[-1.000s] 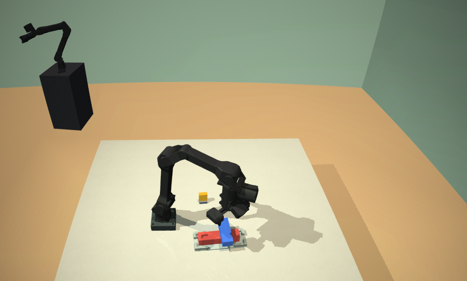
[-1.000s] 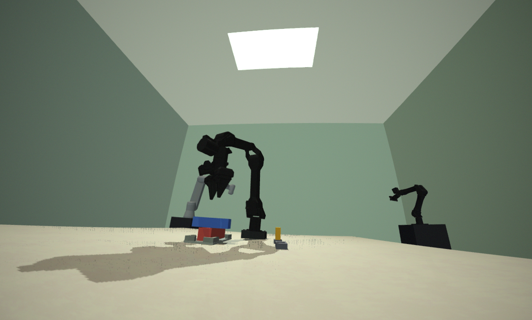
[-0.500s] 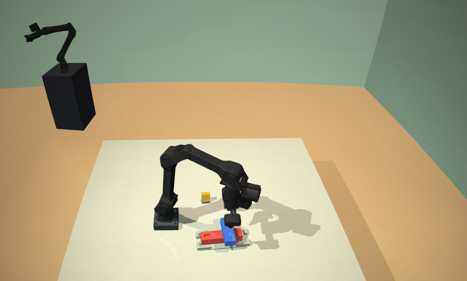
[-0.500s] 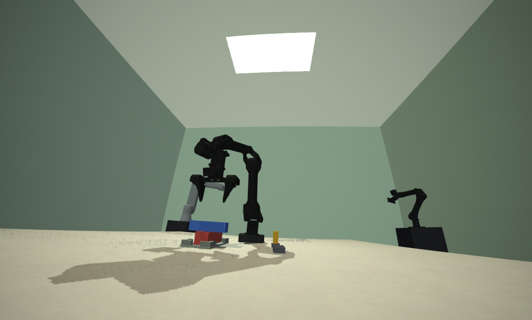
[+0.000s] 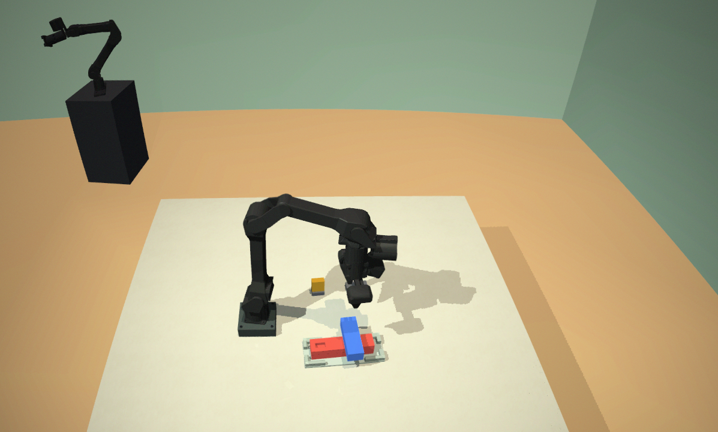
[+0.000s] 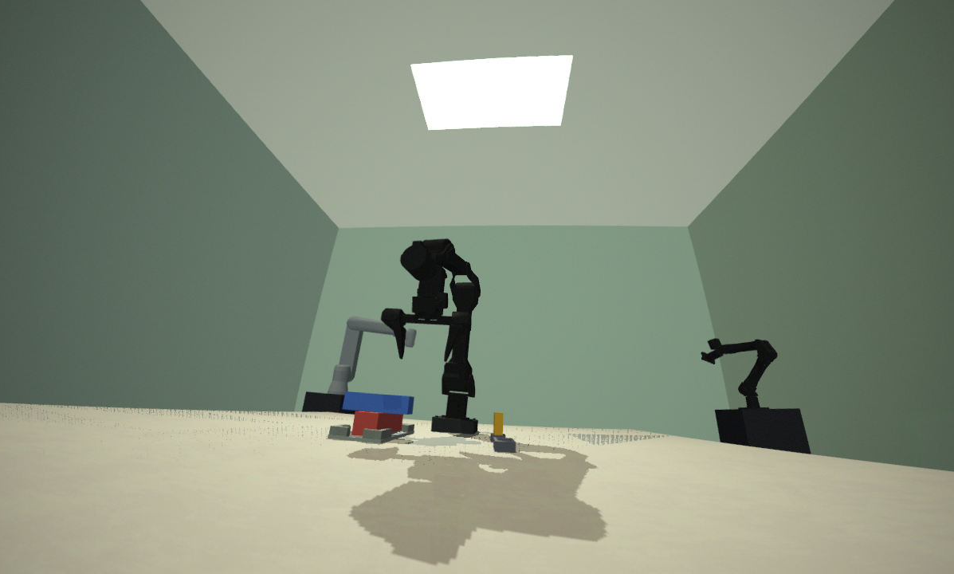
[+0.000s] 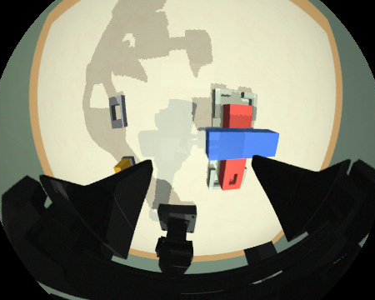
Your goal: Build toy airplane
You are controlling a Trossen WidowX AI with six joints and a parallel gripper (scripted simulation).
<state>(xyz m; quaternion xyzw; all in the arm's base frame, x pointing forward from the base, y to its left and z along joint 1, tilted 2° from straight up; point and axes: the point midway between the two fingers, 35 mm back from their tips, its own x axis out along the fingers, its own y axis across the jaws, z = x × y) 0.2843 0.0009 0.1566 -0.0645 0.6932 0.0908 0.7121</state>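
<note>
1. The fuselage [image 5: 326, 348] [image 6: 376, 423] [image 7: 233, 164] is lying in the jig [image 5: 315, 365] [image 6: 339, 430] [image 7: 214, 108], looking flat, and the wing [image 5: 352, 338] [image 6: 378, 402] [image 7: 242, 143] is spanning its top crosswise! That joint is appearing seated, though the wing's body is hiding the tab.

2. Down at the tail, the small socket [image 5: 320, 344] [image 7: 233, 179] is showing unfilled, so the fin's step is the one still waiting.

3. Here's the piece we're wanting: the yellow tail fin [image 5: 317, 284] [image 6: 497, 423] [image 7: 122, 166] is standing upright in its small dark holder [image 5: 317, 293], well apart from the jig on the bench [image 5: 216, 375] [image 6: 180, 485] [image 7: 279, 62]. A grey slotted holder [image 6: 504, 445] [image 7: 117, 125] is sitting near it, carrying no part.

4. Up above, the gripper [image 5: 357, 298] [image 6: 423, 358] [image 7: 204, 162] is hovering with its jaws spread wide and released, holding nothing and touching neither wing nor fuselage.

5. By my reading, fetching the fin is the step in hand. The next move is calling for centring over the fin, lining the jaws up with its faces, lowering straight and closing gently.

6. Then the test is coming: carrying it upright, matching its tab to that socket and pressing down without nudging the wing. A crooked grip would be risking a jammed tab!
</note>
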